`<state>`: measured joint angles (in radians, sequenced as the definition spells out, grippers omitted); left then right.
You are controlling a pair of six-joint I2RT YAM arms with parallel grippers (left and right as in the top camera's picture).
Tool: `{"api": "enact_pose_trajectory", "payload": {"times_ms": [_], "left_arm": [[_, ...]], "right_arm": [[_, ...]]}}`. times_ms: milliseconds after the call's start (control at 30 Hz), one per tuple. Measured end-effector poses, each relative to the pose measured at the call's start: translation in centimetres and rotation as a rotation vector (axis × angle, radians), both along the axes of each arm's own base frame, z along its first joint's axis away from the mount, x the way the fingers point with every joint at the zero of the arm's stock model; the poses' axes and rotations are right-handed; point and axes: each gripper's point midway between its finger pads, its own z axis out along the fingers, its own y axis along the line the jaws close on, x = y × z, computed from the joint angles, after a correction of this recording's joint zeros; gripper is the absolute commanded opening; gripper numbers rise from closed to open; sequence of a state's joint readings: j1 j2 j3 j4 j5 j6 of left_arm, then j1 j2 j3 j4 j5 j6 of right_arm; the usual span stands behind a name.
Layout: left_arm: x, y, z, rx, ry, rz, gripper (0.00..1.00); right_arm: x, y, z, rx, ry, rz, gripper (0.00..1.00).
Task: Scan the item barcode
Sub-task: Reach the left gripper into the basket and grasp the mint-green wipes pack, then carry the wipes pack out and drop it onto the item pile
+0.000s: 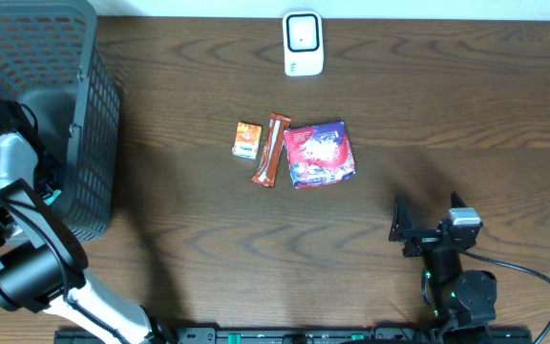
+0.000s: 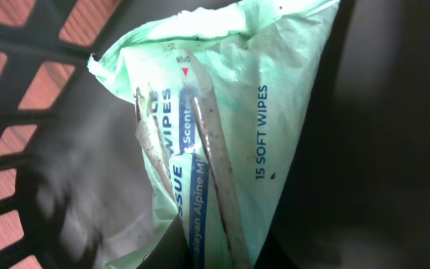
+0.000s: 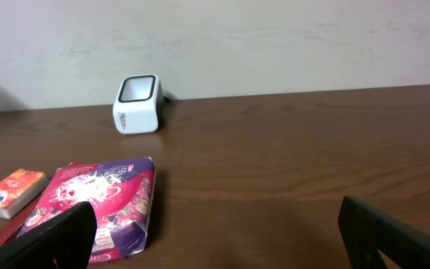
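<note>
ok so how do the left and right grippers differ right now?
The left gripper is shut, pinching the green wipes pack; the right gripper is wide open and empty. The left gripper is down inside the black basket; the right gripper sits well above the table, facing the white scanner. Shared: neither has an item at the scanner.

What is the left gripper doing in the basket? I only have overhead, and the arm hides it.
Observer: The left gripper is shut on a green wipes pack.
Operator: Barcode showing?
Observer: Not on the face the left wrist camera sees; only print, "15 SOFT WIPES".
Operator: Is it out of the basket?
Observer: No, the basket mesh stands right beside the pack.
</note>
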<state>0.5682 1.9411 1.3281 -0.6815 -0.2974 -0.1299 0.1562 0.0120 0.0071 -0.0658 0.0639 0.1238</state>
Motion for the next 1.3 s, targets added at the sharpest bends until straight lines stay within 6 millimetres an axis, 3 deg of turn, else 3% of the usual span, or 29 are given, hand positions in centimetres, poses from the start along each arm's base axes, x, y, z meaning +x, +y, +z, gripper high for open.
{"api": "enact_pose_trajectory", "payload": {"times_ms": [133, 233, 333, 400, 500, 633, 733, 800, 900, 1033, 1067, 1167, 1300], "left_arm": [[0.3, -0.7, 1.0, -0.025, -0.037, -0.01, 0.08], [2.2, -1.5, 4.4, -0.025, -0.177, -0.041, 0.07], [5.7, -2.7, 12.3, 0.028, -0.469, -0.121, 0.07], [7.1, -3.9, 17.8, 0.061, -0.65, -0.168, 0.08], [7.2, -6.2, 25.7, 0.092, -0.897, -0.195, 0.06], [5.7, -9.3, 31.6, 0.06, -1.102, -0.163, 0.07], [5.8, -13.1, 34.9, -0.026, -1.234, -0.226, 0.07], [6.8, -16.9, 36.5, -0.116, -1.305, -0.326, 0.07], [8.2, -24.1, 36.9, -0.295, -1.324, -0.498, 0.07], [9.3, -33.0, 34.8, -0.493, -1.238, -0.698, 0.08], [9.5, -35.6, 33.6, -0.537, -1.196, -0.758, 0.08], [10.1, -40.7, 30.3, -0.609, -1.09, -0.883, 0.08], [10.9, -46.2, 24.2, -0.659, -0.919, -1.007, 0.07]], "right_arm": [[0.0, 0.0, 0.0, 0.0, 0.0, 0.0, 0.99], [0.0, 0.0, 0.0, 0.0, 0.0, 0.0, 0.99], [0.0, 0.0, 0.0, 0.0, 0.0, 0.0, 0.99], [0.0, 0.0, 0.0, 0.0, 0.0, 0.0, 0.99], [0.0, 0.0, 0.0, 0.0, 0.0, 0.0, 0.99], [0.0, 0.0, 0.0, 0.0, 0.0, 0.0, 0.99], [0.0, 0.0, 0.0, 0.0, 0.0, 0.0, 0.99], [0.0, 0.0, 0.0, 0.0, 0.0, 0.0, 0.99], [0.0, 0.0, 0.0, 0.0, 0.0, 0.0, 0.99], [0.0, 0.0, 0.0, 0.0, 0.0, 0.0, 0.99], [0.0, 0.0, 0.0, 0.0, 0.0, 0.0, 0.99], [0.0, 0.0, 0.0, 0.0, 0.0, 0.0, 0.99], [0.0, 0.0, 0.0, 0.0, 0.0, 0.0, 0.99]]}}
